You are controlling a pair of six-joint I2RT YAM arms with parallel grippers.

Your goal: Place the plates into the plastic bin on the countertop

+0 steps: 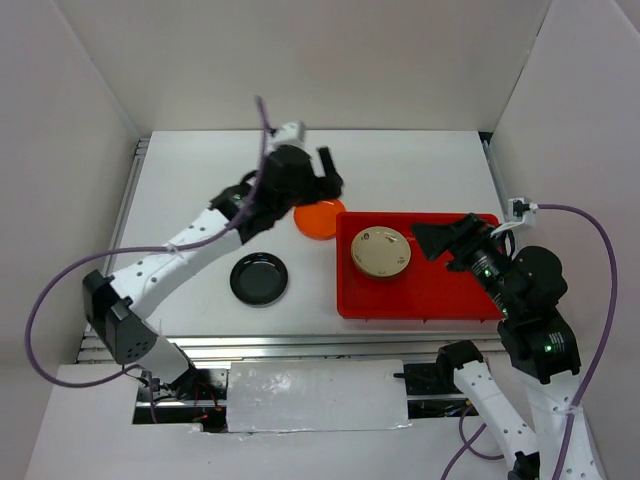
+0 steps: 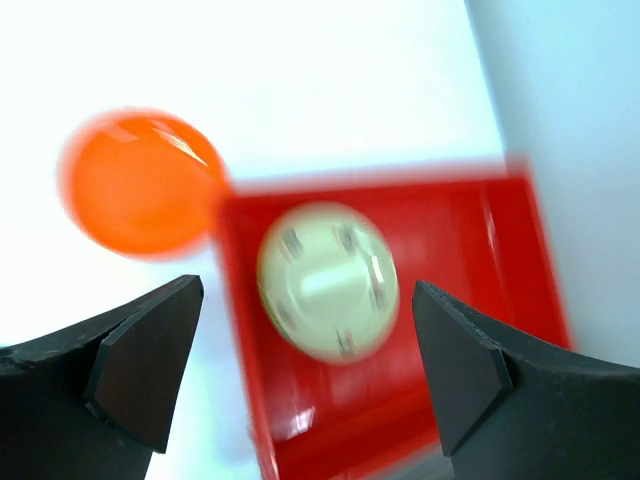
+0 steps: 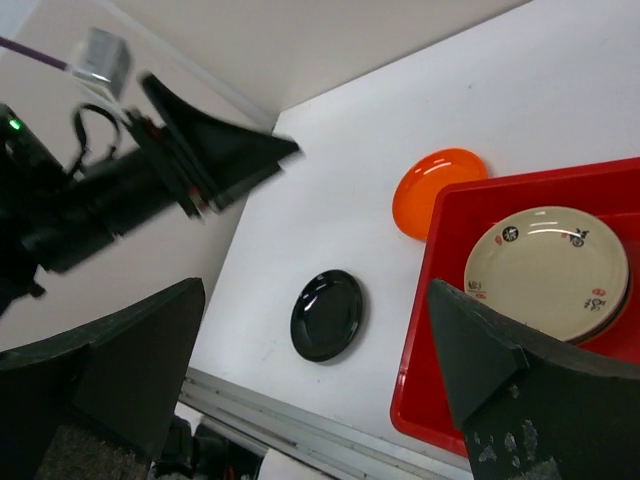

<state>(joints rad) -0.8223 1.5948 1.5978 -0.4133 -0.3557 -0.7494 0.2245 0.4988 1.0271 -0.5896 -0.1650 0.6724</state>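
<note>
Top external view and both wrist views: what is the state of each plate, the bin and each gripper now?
red bin: on the countertop, one plate showing inside.
beige patterned plate: flat inside the red bin.
orange plate: on the countertop, outside the red bin, by its far left corner.
black plate: flat on the countertop, outside the red bin.
left gripper: open, empty.
right gripper: open, empty.

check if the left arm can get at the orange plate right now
Probably yes. The left gripper is open and hangs high above the orange plate, with nothing lying on it. The plate's edge sits right at the corner of the plastic bin, which may crowd one finger.
</note>
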